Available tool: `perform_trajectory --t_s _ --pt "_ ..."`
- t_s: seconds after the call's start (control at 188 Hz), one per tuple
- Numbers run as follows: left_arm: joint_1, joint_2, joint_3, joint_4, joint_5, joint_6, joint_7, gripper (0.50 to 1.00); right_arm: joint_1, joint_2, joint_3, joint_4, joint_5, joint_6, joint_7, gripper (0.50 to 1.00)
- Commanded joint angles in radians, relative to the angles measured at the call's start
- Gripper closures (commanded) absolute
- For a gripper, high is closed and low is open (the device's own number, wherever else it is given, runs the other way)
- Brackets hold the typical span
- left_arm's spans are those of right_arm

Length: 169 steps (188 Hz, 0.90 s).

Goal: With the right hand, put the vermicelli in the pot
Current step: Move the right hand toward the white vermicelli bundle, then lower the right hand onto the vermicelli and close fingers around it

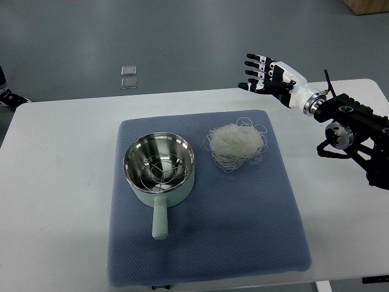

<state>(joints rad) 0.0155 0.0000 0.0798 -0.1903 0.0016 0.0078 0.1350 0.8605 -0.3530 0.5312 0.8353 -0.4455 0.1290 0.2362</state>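
The right robot hand (267,78) hangs above the table's (61,158) far edge, fingers spread and holding nothing. Nearer and to its left, the nest of vermicelli (236,145) lies on a blue mat (243,225). Just beside it stands the mint-green pot (159,167), steel-lined, handle pointing toward the robot.
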Motion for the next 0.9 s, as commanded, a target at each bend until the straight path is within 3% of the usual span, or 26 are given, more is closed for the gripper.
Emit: perform_trajectory --t_s 0.0,0.447,0.894 --pt "0.000 0.000 0.000 0.000 0.000 0.000 0.000 0.500 0.021 -0.001 -0.028 -0.001 -0.094 0.001 0.000 0.576" --pt "0.000 0.000 0.000 0.000 0.000 0.000 0.000 0.500 0.160 -0.055 -0.339 0.007 -0.392 0.011 0.005 0.576" --pt "0.000 0.000 0.000 0.000 0.000 0.000 0.000 0.500 0.288 -0.061 -0.576 0.031 -0.487 0.070 0.048 0.576"
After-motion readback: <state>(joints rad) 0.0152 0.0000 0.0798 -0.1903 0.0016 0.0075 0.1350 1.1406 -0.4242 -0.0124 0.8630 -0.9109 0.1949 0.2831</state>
